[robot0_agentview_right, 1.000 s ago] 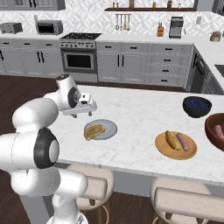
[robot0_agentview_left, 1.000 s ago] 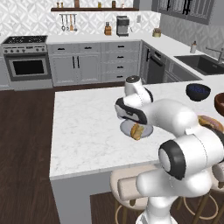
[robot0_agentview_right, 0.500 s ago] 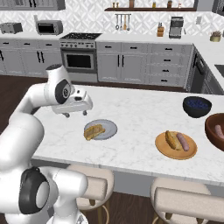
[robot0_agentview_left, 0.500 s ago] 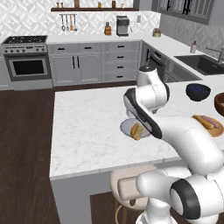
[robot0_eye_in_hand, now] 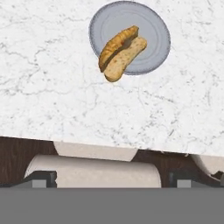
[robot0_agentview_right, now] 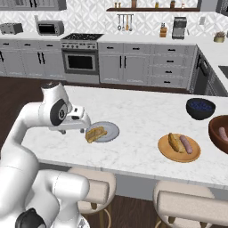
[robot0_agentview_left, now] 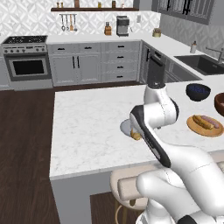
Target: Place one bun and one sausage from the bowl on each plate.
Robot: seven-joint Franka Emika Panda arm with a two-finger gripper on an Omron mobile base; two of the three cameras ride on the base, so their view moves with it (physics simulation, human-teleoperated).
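Bowl at the right edge of the marble island, with one sausage inside.
The tan plate carries a bun and a sausage; the grey plate carries a bun that hangs over its rim. The gripper hangs near the island's front edge, fingers spread wide, holding nothing.

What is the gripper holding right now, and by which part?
Nothing is held. The gripper is open above the counter edge, with no item between its fingertips; the bun lies on the grey plate, overhanging its rim.
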